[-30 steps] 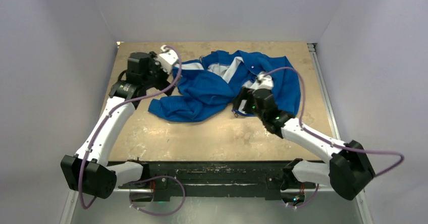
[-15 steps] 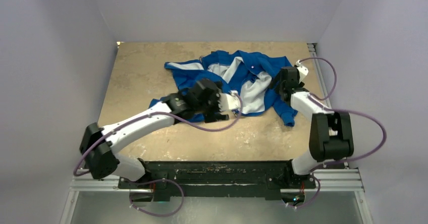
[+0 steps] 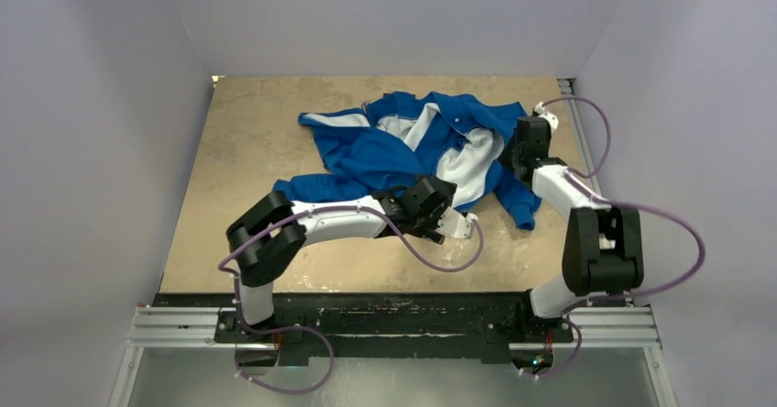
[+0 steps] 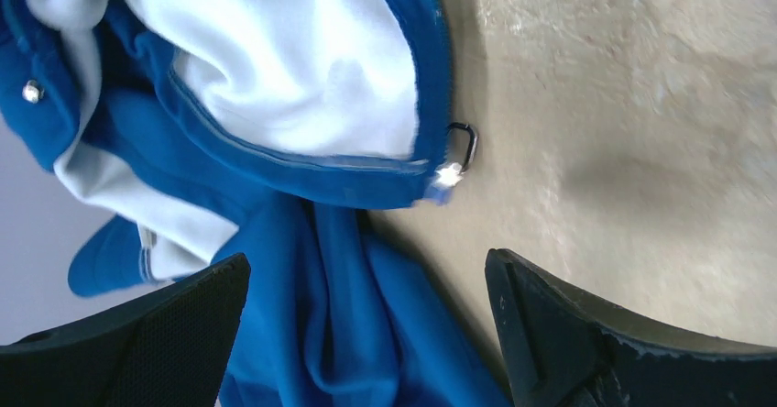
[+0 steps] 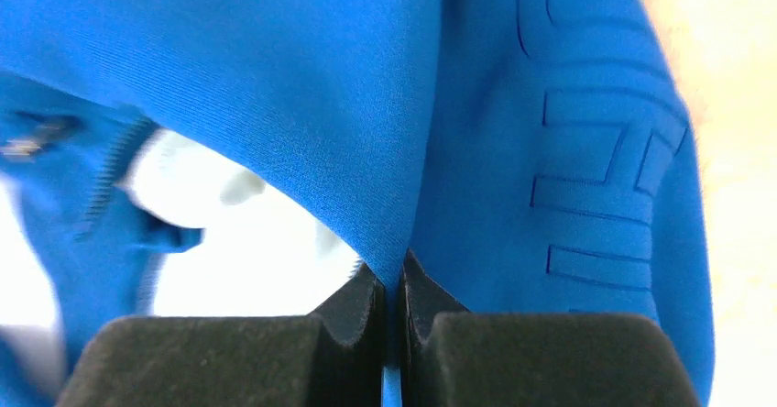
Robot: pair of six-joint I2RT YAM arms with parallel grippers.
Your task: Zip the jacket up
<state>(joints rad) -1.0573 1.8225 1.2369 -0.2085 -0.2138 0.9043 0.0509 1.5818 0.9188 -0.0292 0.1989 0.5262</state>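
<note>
The large royal-blue soft fabric jacket lies crumpled and open on the far half of the tan mottled counter, with its white inner lining turned up. The overhead view shows both arms reaching to it, the left one at its near hem and the right one at its right side, but it hides both sets of fingers. The two wrist views supply them. The left end effector stands wide open and holds nothing, poised over the jacket's bottom corner. There a small silvery zipper slider with a dark wire pull loop lies on the counter at the end of the thin zipper edge, and a round metal snap shows further up the garment. The right wrist view shows the right end effector pinched closed on a raised fold of blue fabric, beside embossed lettering that cannot be made out from above.
</note>
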